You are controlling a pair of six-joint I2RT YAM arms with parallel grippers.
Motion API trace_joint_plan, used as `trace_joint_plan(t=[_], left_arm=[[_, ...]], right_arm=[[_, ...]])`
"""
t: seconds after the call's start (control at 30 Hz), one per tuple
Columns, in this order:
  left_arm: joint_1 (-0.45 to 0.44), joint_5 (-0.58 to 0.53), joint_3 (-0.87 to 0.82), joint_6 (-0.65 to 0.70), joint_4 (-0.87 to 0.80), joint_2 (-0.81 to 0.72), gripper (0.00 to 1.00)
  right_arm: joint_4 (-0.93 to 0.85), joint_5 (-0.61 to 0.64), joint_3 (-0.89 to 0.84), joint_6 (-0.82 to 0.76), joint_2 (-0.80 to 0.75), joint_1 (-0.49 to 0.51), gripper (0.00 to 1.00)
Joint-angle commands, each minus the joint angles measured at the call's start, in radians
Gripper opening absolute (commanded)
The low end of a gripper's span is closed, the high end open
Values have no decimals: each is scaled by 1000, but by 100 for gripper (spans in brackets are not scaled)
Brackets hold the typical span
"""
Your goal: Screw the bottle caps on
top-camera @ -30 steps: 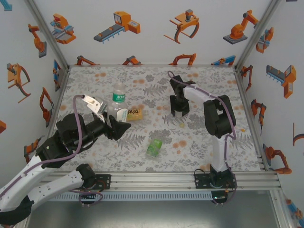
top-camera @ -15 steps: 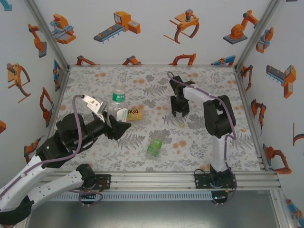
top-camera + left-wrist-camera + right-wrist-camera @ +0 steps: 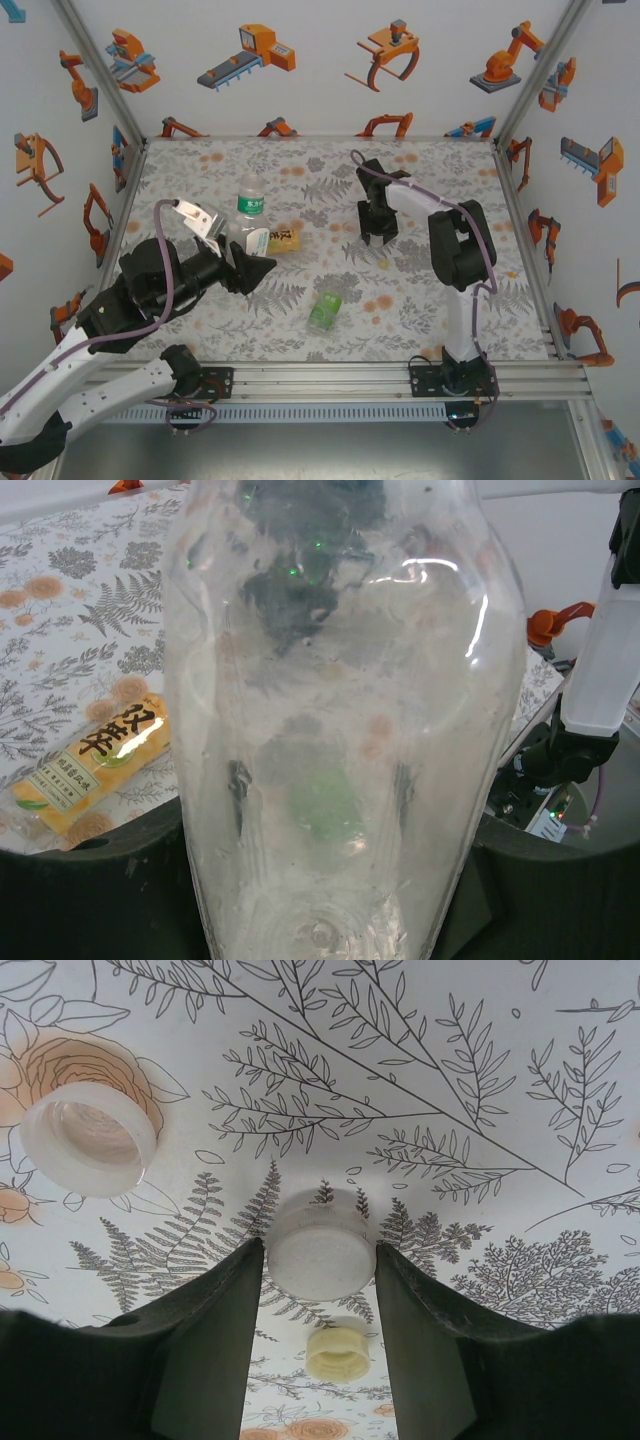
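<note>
Nearest my bases, the green bottle (image 3: 324,311) lay on its side on the flowered table (image 3: 430,300), well apart from both of my arms. Further in on the left, my left gripper (image 3: 250,262) was clenched on the lower body of the clear bottle (image 3: 248,208). My wrist camera saw its transparent wall (image 3: 340,730) pressed between my dark fingers (image 3: 90,880). That bottle stood upright with its green-white band high up. Just beside it to the right, the yellow snack packet (image 3: 283,238) lay flat, yellow label up (image 3: 90,755).

On the right, the pale yellowish cap (image 3: 383,263) sat on the table just in front of my right gripper (image 3: 372,238). That gripper pointed down and its two fingers (image 3: 215,1350) were closing on the white cap (image 3: 322,1253) from both sides. I could not tell whether the cap rested on the table or was raised off it. Beyond my fingers, a translucent cap (image 3: 88,1138) lay open side up, apart from the one I was closing on.
</note>
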Motion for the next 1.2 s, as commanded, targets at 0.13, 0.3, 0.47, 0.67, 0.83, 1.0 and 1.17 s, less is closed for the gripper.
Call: trace_joint_plan(t=[0.13,0.3,0.47,0.67,0.83,1.0,1.17], left_arm=[[4,5,9,-6,19,-8,0],[4,12,-20,21,-5,-9,0],[4,49,-54,47,-28,2,0],[4,179,-76,181,-23,21,0],[4,301,-77,316,-26,42,0],[4,395,-44,421,-78,91,0],[1,437,-5,486,-138,158,0]], right_arm=[[17,-9,-29,-14,-21,5,42],[11,-8,-49,-20,-89,5,37],[-6,-48,-86,-40,-201,5,33],[22,-216,-169,-83,-402,7,30],[114,-422,-286,-136,-630,13,28],[263,-564,-412,-176,-874,24,20],[324,-721,-447,-174,-1031,28,16]])
